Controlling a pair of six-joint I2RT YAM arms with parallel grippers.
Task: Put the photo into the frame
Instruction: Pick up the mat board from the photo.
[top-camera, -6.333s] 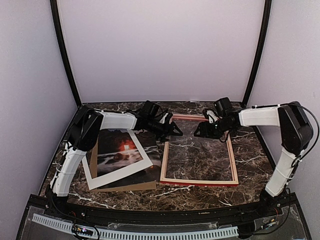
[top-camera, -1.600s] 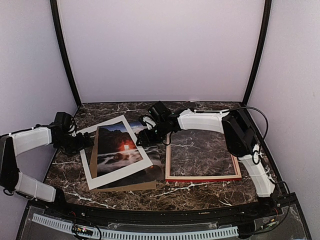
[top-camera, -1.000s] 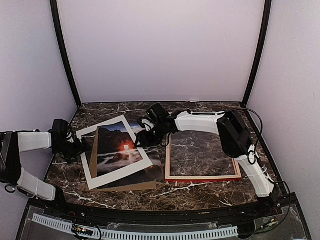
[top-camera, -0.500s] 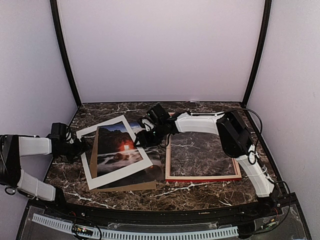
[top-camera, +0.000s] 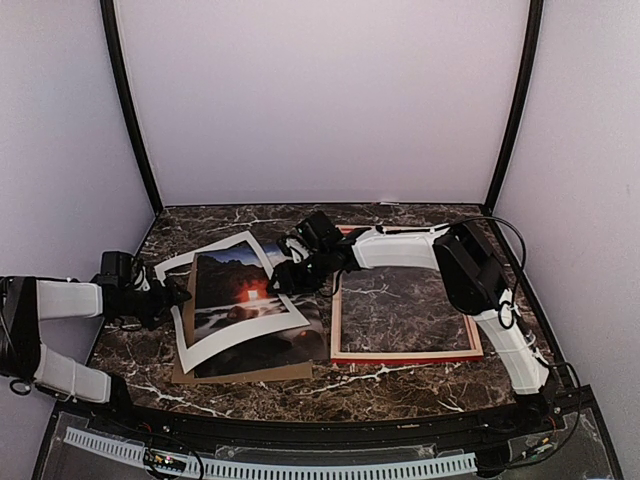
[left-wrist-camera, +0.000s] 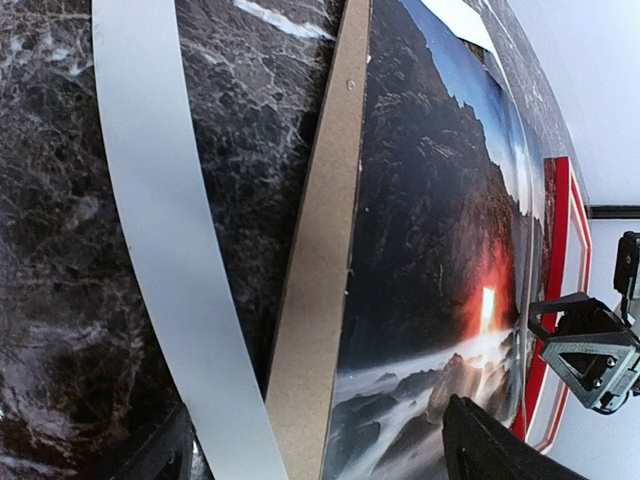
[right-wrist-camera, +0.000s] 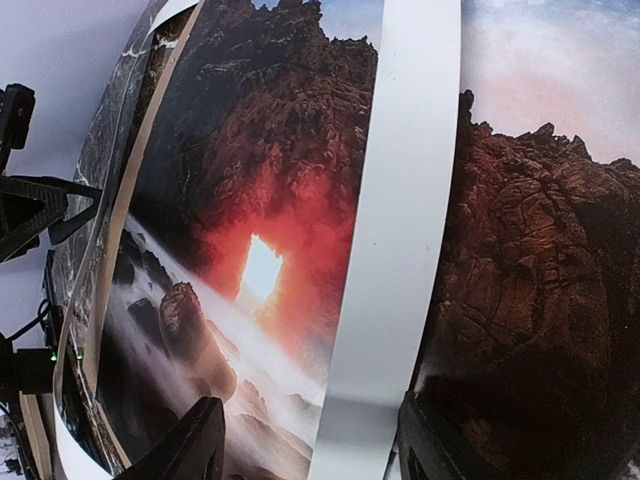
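The photo (top-camera: 245, 290), dark with a red-orange glow, lies left of the frame on a brown backing board (top-camera: 250, 375). A white mat (top-camera: 240, 343) lies over it. The red frame (top-camera: 405, 354) lies flat at centre right with bare table inside it. My left gripper (top-camera: 172, 295) is low at the mat's left edge. It stands open (left-wrist-camera: 325, 455) around the mat rail (left-wrist-camera: 150, 200), the board edge (left-wrist-camera: 320, 250) and the photo's edge (left-wrist-camera: 440, 250). My right gripper (top-camera: 278, 280) is open (right-wrist-camera: 315, 450) over the photo (right-wrist-camera: 250, 200), straddling the mat's right rail (right-wrist-camera: 400, 200).
The right arm stretches across the frame's far rail (top-camera: 400, 232). The frame's red rail (left-wrist-camera: 560, 250) shows past the photo in the left wrist view, with the right gripper's fingers (left-wrist-camera: 590, 350) beside it. Booth walls close in left, right and behind.
My left gripper has slid right up to the mat's left edge and opened wider. The mat's near-left corner has shifted a little, baring more backing board. The right gripper has moved across to the photo.
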